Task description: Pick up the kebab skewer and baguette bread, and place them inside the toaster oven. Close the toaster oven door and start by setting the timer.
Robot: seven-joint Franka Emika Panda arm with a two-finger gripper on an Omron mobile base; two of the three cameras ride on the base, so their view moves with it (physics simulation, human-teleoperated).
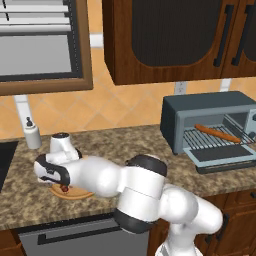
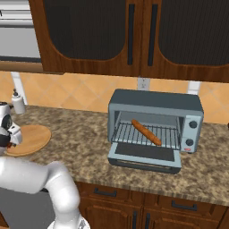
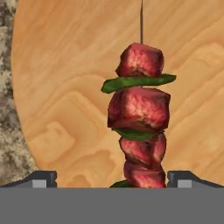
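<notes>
With jaws spread wide over the red-meat-and-green-pepper kebab skewer (image 3: 140,127) lying on the round wooden board (image 3: 65,87): lower squarely, pinch probably mid-stack, not the thin stick.

skewer: kebab skewer (image 3: 141,127), red meat chunks with green slices, flat on round wooden board (image 3: 65,87)
bread: baguette bread (image 2: 146,132) aslant on toaster oven (image 2: 156,109) rack
door: toaster oven door (image 2: 144,157) folded down open
</notes>
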